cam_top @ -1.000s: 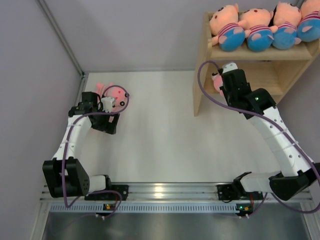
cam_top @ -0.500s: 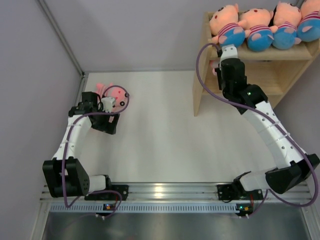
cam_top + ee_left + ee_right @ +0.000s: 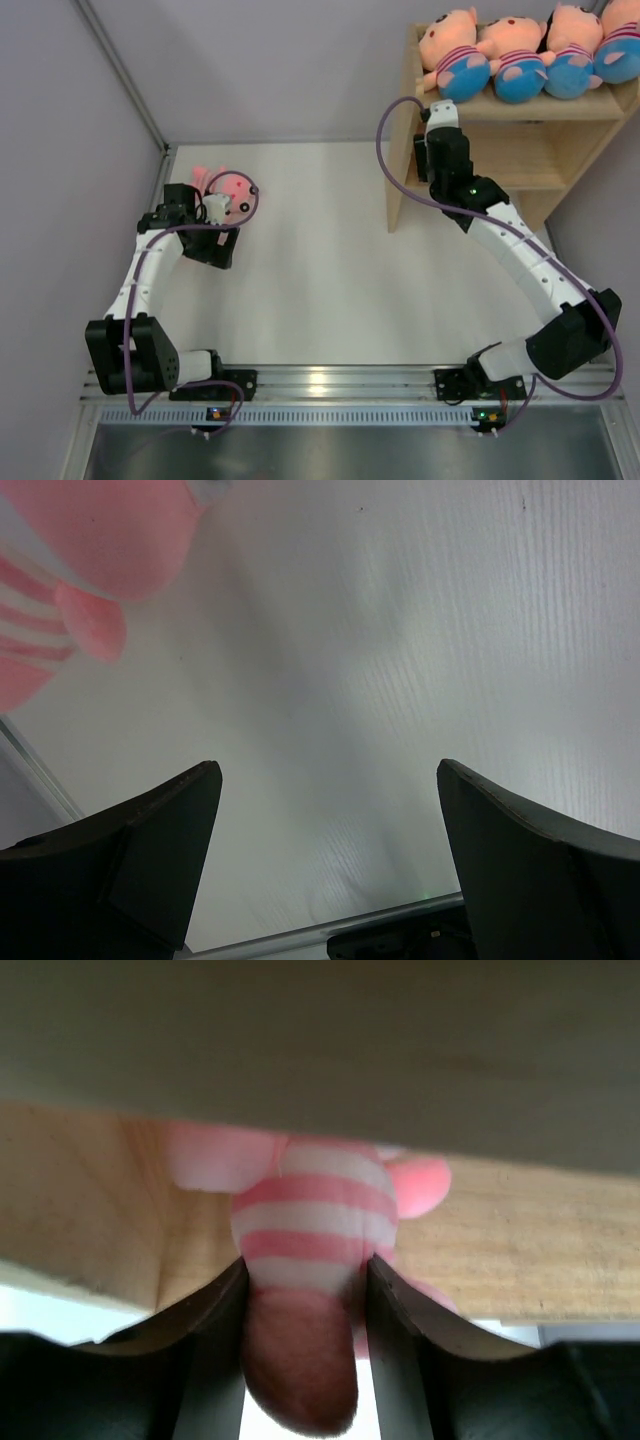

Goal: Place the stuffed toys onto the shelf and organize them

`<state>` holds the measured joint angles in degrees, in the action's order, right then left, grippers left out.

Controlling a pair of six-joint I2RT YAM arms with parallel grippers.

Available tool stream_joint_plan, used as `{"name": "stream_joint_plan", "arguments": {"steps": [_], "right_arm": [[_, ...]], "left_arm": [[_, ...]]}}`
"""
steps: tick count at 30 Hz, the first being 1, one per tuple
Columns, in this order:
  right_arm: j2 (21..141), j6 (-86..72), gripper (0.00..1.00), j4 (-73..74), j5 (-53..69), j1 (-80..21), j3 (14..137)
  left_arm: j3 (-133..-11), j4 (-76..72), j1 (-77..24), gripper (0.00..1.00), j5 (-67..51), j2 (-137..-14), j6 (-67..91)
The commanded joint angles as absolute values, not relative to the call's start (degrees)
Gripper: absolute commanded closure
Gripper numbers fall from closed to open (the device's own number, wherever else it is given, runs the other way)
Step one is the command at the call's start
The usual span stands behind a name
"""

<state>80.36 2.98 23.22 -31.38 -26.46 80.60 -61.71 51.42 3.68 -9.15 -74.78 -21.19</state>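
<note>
Right arm [image 3: 520, 250] swung left; right claw [image 3: 306, 1265] at shelf [image 3: 405, 150] lower tier, 1 o'clock, flanking pink striped toy [image 3: 312, 1210], grip cannot tell. Four peach-faced toys [image 3: 520, 50] on top. Left claw [image 3: 328, 770] open; loose pink toy [image 3: 232, 186] on worktop [image 3: 320, 260], 10 o'clock, pending.

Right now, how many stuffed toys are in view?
6. Four peach-faced toys atop the shelf; one pink toy on the table by the left claw; one pink striped toy between the fingers of the right claw, in the lower tier. Others may be hidden.
</note>
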Motion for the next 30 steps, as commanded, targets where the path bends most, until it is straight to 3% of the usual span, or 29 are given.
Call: {"name": "stream_joint_plan", "arguments": {"steps": [1,11,21,25,30], "right_arm": [[80.16,4.65,0.56,16.45,-30.15,-26.10,79.11],[77.97,4.75,0.35,16.08,-27.95,-25.58,78.57],[75.15,6.85,0.32,19.94,-20.85,-25.58,80.33],[72.69,7.29,0.31,21.00,-13.46,-25.66,80.60],[70.14,10.19,0.29,21.62,-8.00,-26.72,79.63]], "left_arm": [[-61.96,49.75,3.96,0.05,-9.75,-73.74,-22.15],[-61.79,44.49,4.04,0.06,-6.01,-74.44,-22.15],[-66.88,34.81,4.13,0.07,10.44,-86.98,-25.75],[-72.06,34.98,10.70,0.08,7.48,-92.10,-29.44],[-70.93,34.98,15.21,0.17,2.55,-91.14,-37.60]]}}
